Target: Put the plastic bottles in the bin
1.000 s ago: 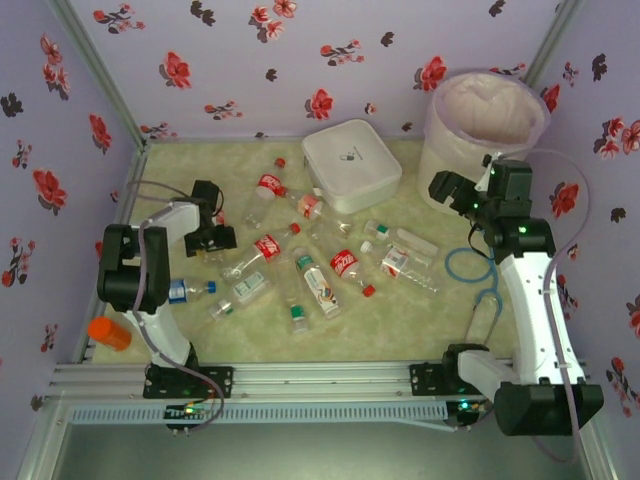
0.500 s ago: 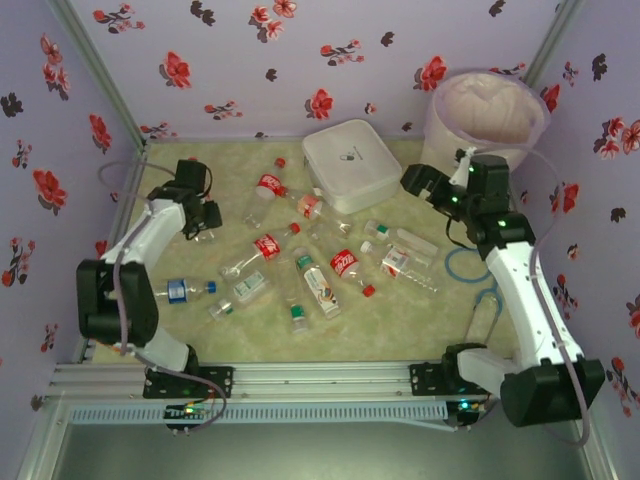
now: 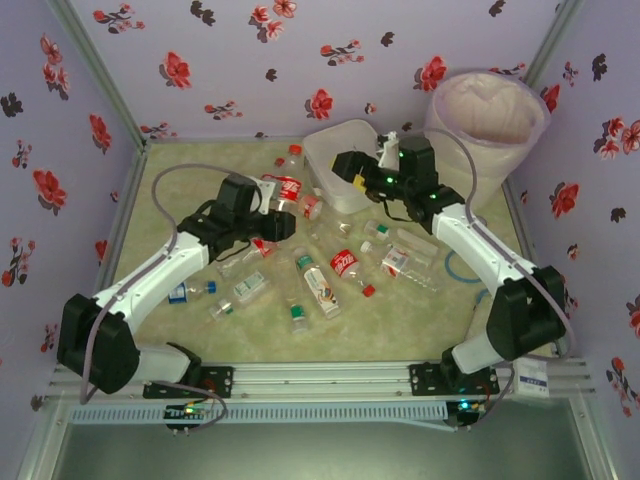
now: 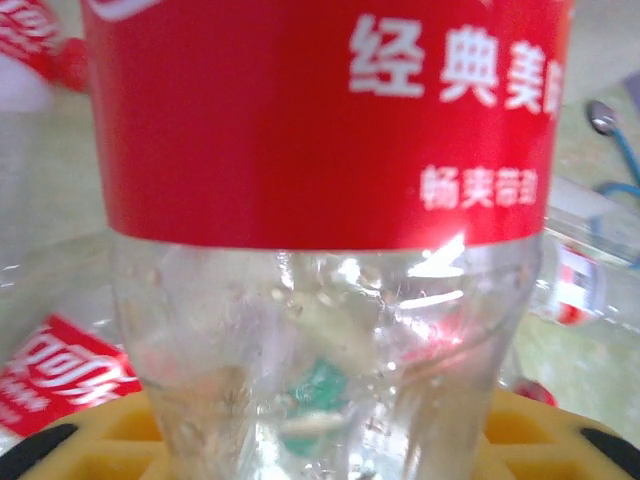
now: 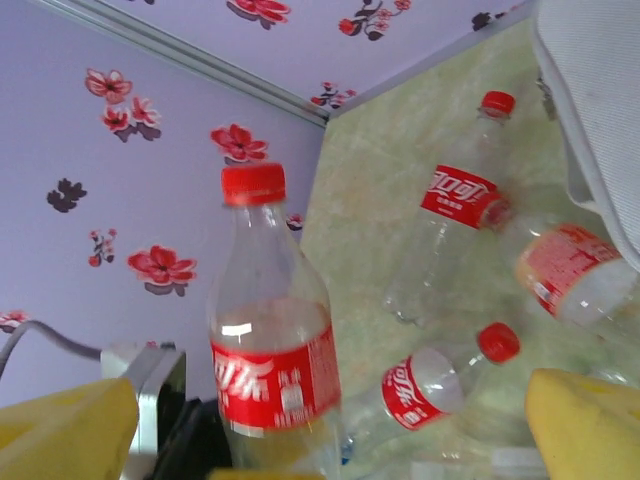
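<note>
Left gripper [image 3: 271, 222] has swung toward the bin [image 3: 446, 150] clasping a cola bottle [image 4: 320, 120]; right gripper [image 3: 348, 168] gapes. Release above the rim

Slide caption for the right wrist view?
Left gripper holds a cola bottle upright before the open right gripper; more bottles lie on the table behind.

Reading from the middle of the table [image 3: 440, 320] in your top view, the bin [image 3: 488, 110] stands at two o'clock, in the far right corner. The lidded box [image 3: 320, 150] lies at twelve, just left of the bin. The loose bottles [image 3: 318, 283] lie scattered across the middle. At eleven, one bottle [image 3: 288, 188] sits upright in the left gripper [image 3: 272, 212]. The right gripper [image 3: 352, 168] hangs above the box.
</note>
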